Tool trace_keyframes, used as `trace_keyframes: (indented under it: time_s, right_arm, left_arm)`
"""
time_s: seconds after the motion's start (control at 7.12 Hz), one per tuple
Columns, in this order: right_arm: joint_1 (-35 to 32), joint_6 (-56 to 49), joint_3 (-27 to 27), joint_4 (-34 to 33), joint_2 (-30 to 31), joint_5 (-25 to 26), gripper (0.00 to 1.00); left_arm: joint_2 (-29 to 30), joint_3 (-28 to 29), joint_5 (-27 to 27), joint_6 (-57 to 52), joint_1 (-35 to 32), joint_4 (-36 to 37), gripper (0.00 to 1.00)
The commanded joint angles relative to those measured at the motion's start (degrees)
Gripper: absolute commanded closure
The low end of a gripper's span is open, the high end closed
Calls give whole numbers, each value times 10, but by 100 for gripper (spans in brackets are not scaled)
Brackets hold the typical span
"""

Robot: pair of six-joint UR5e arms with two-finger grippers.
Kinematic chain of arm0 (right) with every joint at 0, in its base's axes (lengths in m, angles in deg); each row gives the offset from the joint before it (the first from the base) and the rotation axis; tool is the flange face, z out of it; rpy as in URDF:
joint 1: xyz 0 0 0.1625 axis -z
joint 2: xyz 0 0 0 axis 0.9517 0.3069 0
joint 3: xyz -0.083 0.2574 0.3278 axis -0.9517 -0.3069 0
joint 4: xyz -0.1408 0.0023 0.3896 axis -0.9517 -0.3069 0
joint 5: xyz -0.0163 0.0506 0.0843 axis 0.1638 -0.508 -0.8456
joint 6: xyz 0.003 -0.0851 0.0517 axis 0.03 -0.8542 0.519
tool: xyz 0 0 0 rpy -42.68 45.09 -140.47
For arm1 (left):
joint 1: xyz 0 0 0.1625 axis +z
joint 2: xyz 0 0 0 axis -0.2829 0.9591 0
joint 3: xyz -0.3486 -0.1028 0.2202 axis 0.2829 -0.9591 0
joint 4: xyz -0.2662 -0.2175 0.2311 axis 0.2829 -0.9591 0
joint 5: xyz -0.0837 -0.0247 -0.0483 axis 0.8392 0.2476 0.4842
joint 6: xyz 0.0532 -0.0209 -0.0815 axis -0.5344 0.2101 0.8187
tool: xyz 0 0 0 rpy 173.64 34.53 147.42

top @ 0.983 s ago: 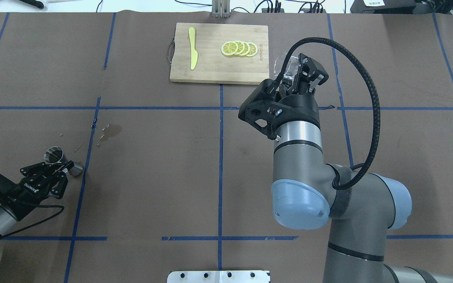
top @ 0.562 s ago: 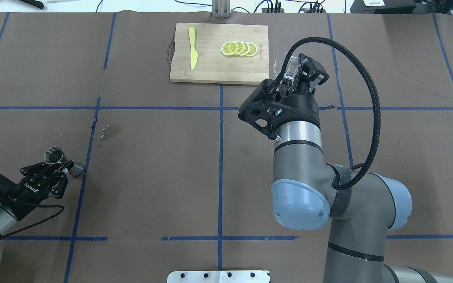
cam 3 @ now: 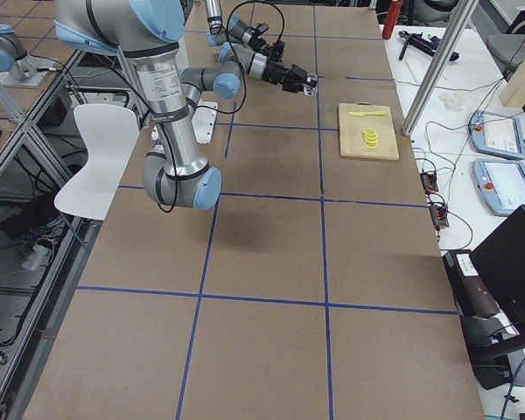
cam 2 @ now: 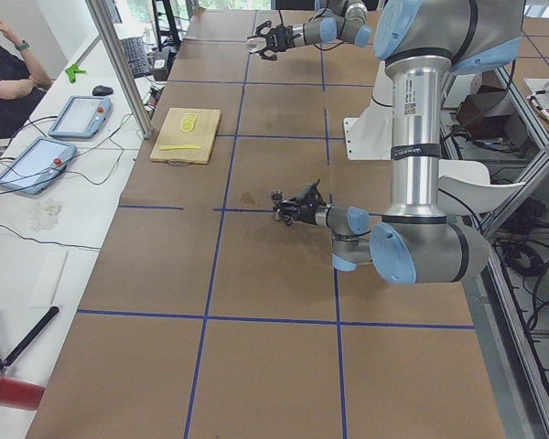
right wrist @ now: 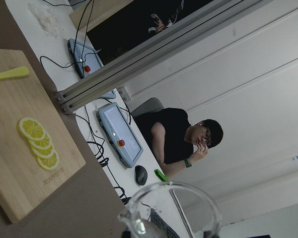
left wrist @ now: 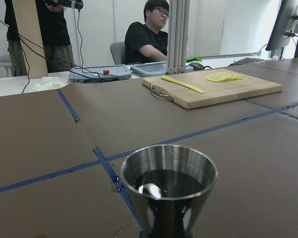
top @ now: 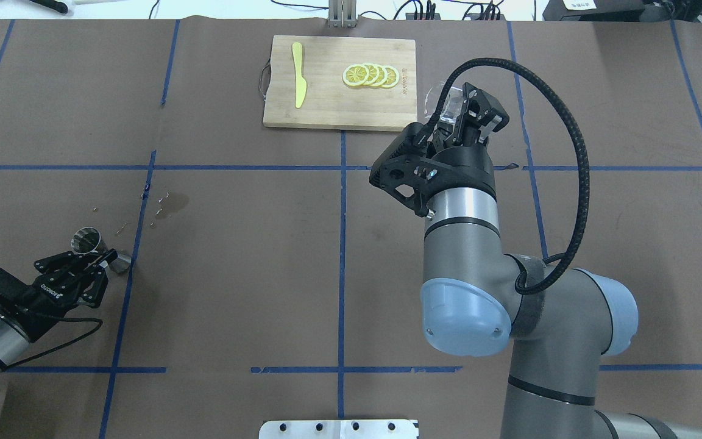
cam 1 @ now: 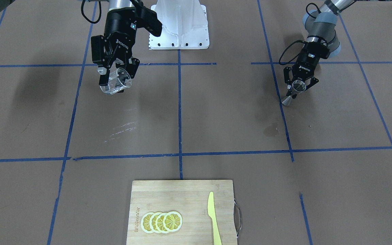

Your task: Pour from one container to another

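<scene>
The clear cup [cam 1: 115,81] hangs tilted above the table, and my right gripper [cam 1: 117,72] is shut on it. From overhead the cup [top: 438,105] peeks out beyond that gripper [top: 465,114], beside the board's right end. Its rim [right wrist: 170,207] fills the bottom of the right wrist view, and no liquid shows in it. Far across the table, my left gripper [top: 102,258] is shut on the waist of the steel jigger [top: 86,240]. The jigger [cam 1: 296,88] stays upright and low at the table. In the left wrist view its upper cone [left wrist: 169,184] holds dark liquid.
A bamboo cutting board [top: 339,113] lies at the far middle, with lemon slices [top: 370,75] and a yellow knife [top: 298,82] on it. A wet stain [top: 174,204] marks the paper beyond the jigger. The white base plate [top: 339,428] sits at the near edge. A person sits past the far edge.
My left gripper and wrist have hardly moved, with the jigger still in them. The right arm and the cup have not moved.
</scene>
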Motion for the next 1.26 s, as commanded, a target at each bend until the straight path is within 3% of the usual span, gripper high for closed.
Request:
trace_keyframes:
  time_s: [0.0, 0.56, 1.12]
  right_arm:
    - [0, 0, 0, 0, 0, 0, 100]
    - [0, 0, 0, 0, 0, 0, 100]
    - [1, 0, 0, 0, 0, 0, 100]
  left_arm:
    - [1, 1, -1, 0, 0, 0, 83]
    - [0, 2, 0, 0, 0, 0, 82]
    - [0, 9, 2, -1, 0, -1, 72]
